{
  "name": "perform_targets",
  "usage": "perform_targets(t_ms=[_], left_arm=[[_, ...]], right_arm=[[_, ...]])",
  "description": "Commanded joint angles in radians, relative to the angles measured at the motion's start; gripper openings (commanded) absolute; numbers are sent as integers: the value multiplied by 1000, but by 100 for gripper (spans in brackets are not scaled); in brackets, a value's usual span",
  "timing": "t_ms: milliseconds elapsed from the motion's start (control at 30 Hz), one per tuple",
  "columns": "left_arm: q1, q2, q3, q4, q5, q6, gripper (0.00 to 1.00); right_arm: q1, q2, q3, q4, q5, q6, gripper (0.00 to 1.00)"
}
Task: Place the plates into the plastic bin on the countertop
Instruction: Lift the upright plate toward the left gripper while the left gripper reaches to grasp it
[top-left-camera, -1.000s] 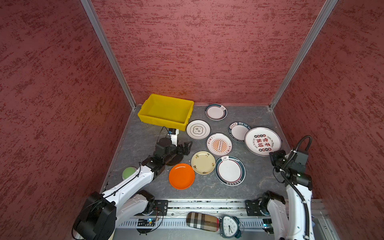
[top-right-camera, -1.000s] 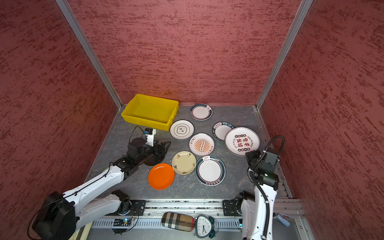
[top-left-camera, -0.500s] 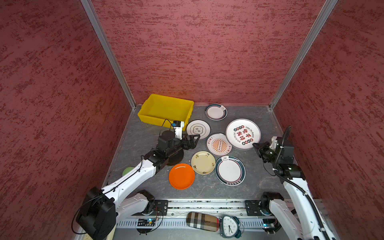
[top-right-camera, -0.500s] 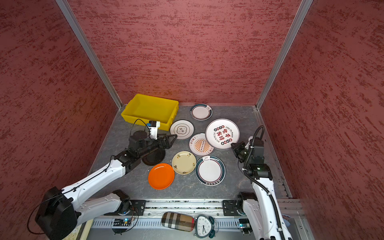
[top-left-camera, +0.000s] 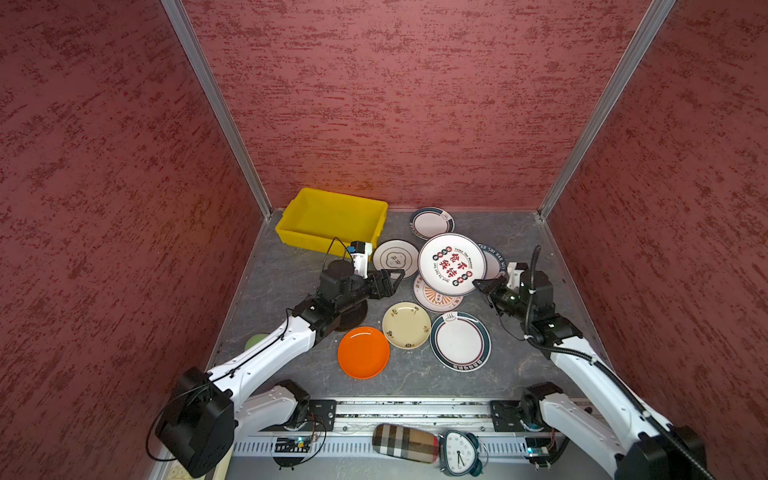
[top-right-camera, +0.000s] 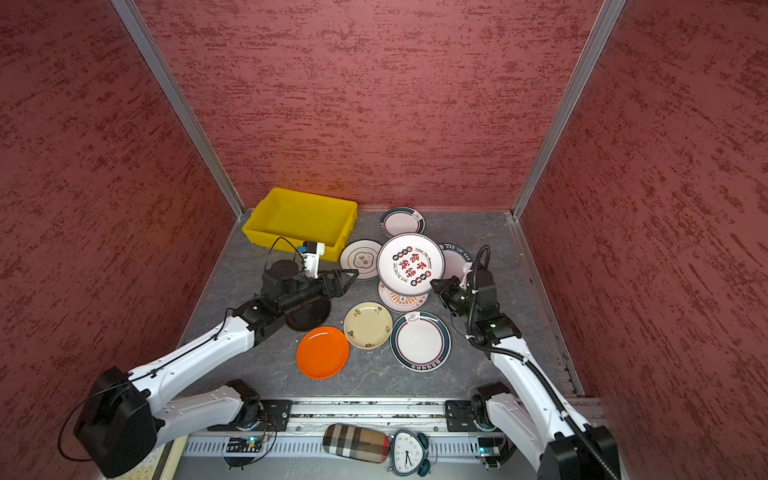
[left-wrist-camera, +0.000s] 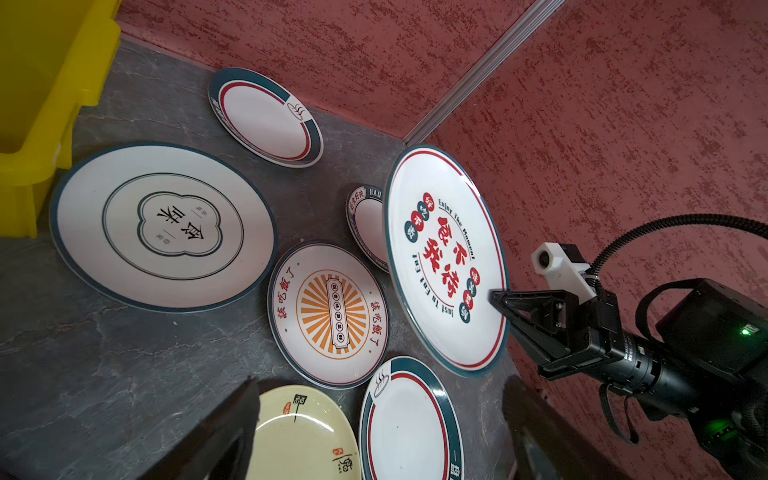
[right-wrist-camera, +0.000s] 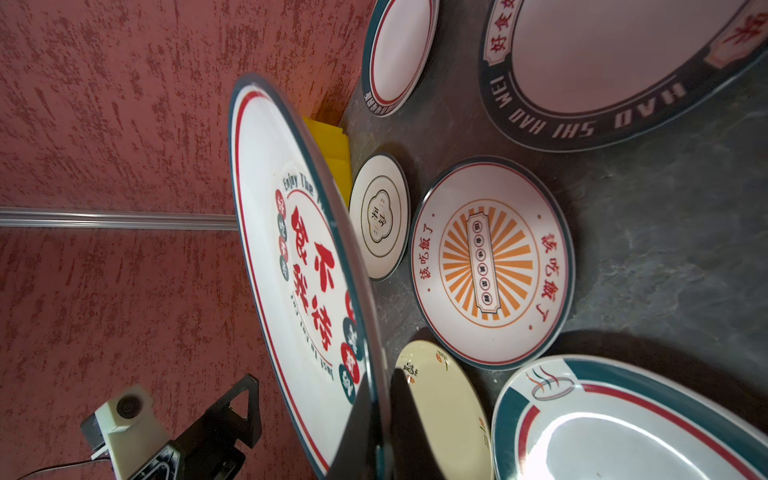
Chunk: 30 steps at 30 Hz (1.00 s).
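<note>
My right gripper (top-left-camera: 478, 285) (right-wrist-camera: 376, 419) is shut on the rim of a large white plate with red characters (top-left-camera: 451, 264) (top-right-camera: 410, 264) (left-wrist-camera: 444, 257) (right-wrist-camera: 291, 270), held tilted in the air above the sunburst plate (top-left-camera: 436, 301). My left gripper (top-left-camera: 391, 279) (top-right-camera: 348, 277) (left-wrist-camera: 378, 436) is open and empty, raised over the black plate (top-right-camera: 309, 318), its tips pointing at the held plate. The yellow plastic bin (top-left-camera: 332, 220) (top-right-camera: 301, 220) stands empty at the back left of the countertop (top-left-camera: 291, 274). Several other plates lie flat, among them orange (top-left-camera: 363, 352), cream (top-left-camera: 406, 325) and teal-rimmed (top-left-camera: 460, 340).
A cloud-outline plate (top-left-camera: 395, 258) lies just right of the bin, with a small teal-rimmed plate (top-left-camera: 431, 223) behind it. A dark-rimmed plate (top-left-camera: 494, 262) is half hidden behind the held one. Red walls close three sides. A plaid case (top-left-camera: 405, 442) and a clock (top-left-camera: 459, 453) sit at the front rail.
The right gripper has lifted the big red-lettered plate off the right side of the countertop and carried it left, towards the middle. The left gripper rose off the black plate towards it.
</note>
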Motion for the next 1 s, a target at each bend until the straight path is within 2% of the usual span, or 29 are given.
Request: perform_targets(t_ms=[0,233,533,800,967], left_arm=[[-3,39,51,57,52,-26,84],[-1,131,111,28,82,-50,78],[20,191,134,39,41,-55,79],[43,267,156,109,81,-93,80],[76,328,174,116,136,-114,71]], right_arm=[[24,31,55,165,-7,14,0],[43,86,38,269,-33,9,0],[46,125,56,335,-106,4,0],[52,214,109,390,-189,-10,0],[61,250,77,459,-199,12,0]])
